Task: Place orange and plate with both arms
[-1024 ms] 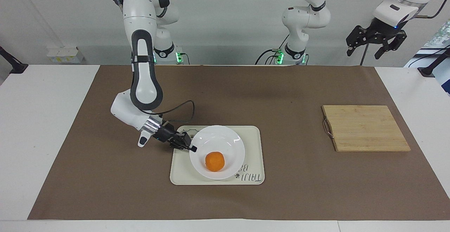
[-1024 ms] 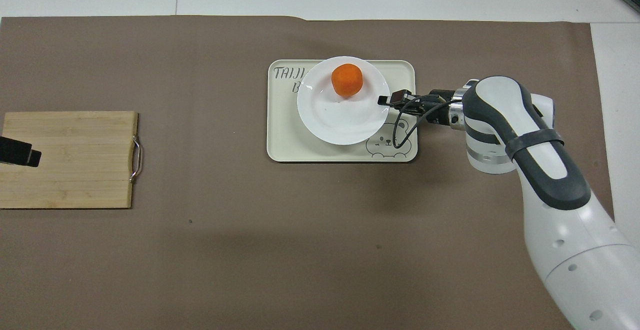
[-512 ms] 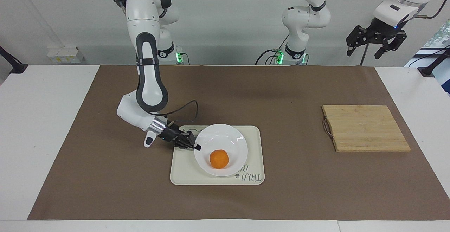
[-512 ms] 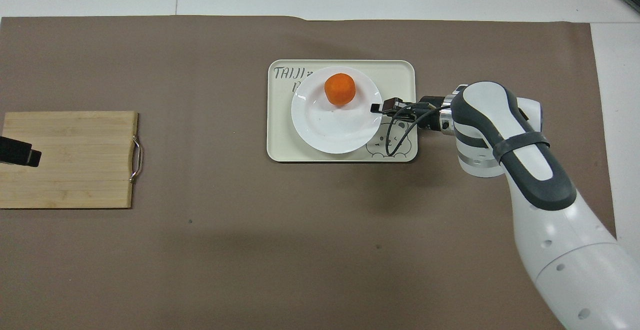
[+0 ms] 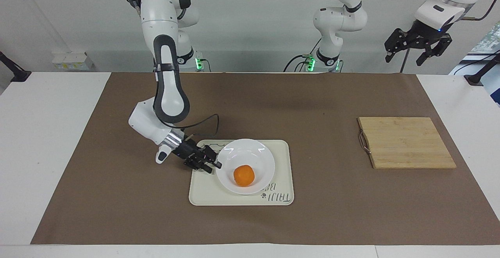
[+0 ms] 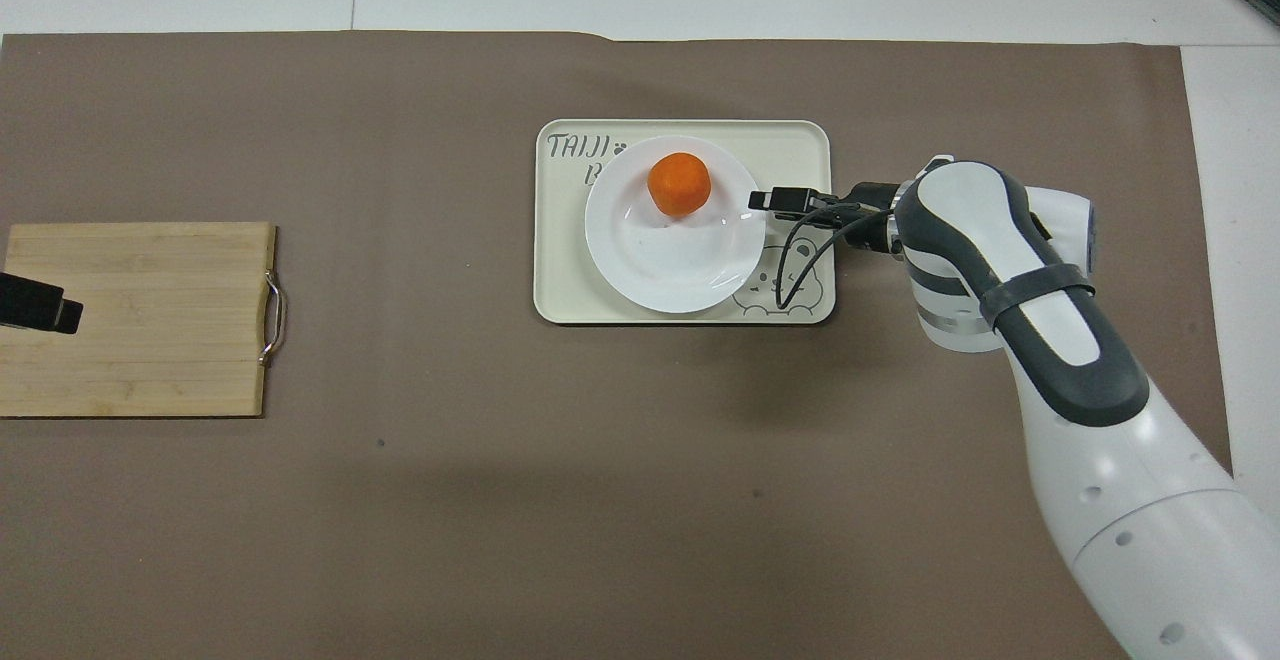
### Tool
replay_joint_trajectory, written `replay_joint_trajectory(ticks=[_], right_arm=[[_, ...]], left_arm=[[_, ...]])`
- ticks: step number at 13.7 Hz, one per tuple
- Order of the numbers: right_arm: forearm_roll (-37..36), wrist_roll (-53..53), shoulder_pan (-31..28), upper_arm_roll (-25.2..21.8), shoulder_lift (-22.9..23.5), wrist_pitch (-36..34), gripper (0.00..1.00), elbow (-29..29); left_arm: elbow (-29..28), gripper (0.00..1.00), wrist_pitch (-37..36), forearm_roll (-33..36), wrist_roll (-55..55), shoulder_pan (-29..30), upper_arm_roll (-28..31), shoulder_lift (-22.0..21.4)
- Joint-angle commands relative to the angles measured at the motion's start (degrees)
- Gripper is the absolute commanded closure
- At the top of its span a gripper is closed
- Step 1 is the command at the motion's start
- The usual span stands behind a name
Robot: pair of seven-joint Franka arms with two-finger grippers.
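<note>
I see the orange (image 5: 244, 175) in the plate (image 5: 250, 152), and the plate on the tray (image 5: 279, 148) at the middle of the tabletop (image 5: 47, 133). My right pincer (image 5: 213, 166) sits low at the plate's rim, on the side toward the right arm's end. The board (image 5: 406, 142) lies well apart from the tray, toward the left arm's end. My left pincer (image 5: 418, 49) waits high above that end

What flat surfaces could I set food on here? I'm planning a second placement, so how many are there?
3: the plate holding the orange, the tray under that plate, and the wooden board toward the left arm's end of the table. None looks hidden.
</note>
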Motion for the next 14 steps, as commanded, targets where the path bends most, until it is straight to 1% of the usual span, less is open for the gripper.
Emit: replay_joint_trajectory(ticks=[1, 3, 4, 6, 8, 10, 12, 14], right_arm=[[-11.3, 1.3, -0.2, 0.0, -1.8, 5.2, 0.00, 0.1], [-19.9, 4.3, -0.1, -0.5, -2.4, 7.9, 0.00, 0.2], [-24.0, 7.3, -0.2, -0.7, -2.9, 8.1, 0.00, 0.3], [-32.5, 14.8, -0.2, -1.0, -5.0, 7.7, 0.00, 0.3], [-37.9, 23.3, -0.3, -1.1, -7.6, 5.8, 0.00, 0.1], [-44.4, 31.7, -0.2, -1.3, -10.5, -0.2, 0.00, 0.1], [-53.3, 39.6, -0.5, -1.2, -14.0, -7.8, 0.00, 0.2], [-57.6, 42.9, -0.8, -1.1, -17.9, -15.8, 0.00, 0.1]], left_arm=[[0.6, 0.00, -0.7, 0.3, -0.5, 0.3, -0.2, -0.2], [0.6, 0.00, -0.7, 0.3, -0.5, 0.3, -0.2, -0.1], [0.6, 0.00, -0.7, 0.3, -0.5, 0.3, -0.2, -0.2], [0.6, 0.00, -0.7, 0.3, -0.4, 0.3, -0.2, -0.2], [0.6, 0.00, -0.7, 0.3, -0.4, 0.3, -0.2, -0.1], [0.6, 0.00, -0.7, 0.3, -0.5, 0.3, -0.2, -0.1], [0.6, 0.00, -0.7, 0.3, -0.5, 0.3, -0.2, -0.2], [0.6, 0.00, -0.7, 0.3, -0.5, 0.3, -0.2, -0.2]])
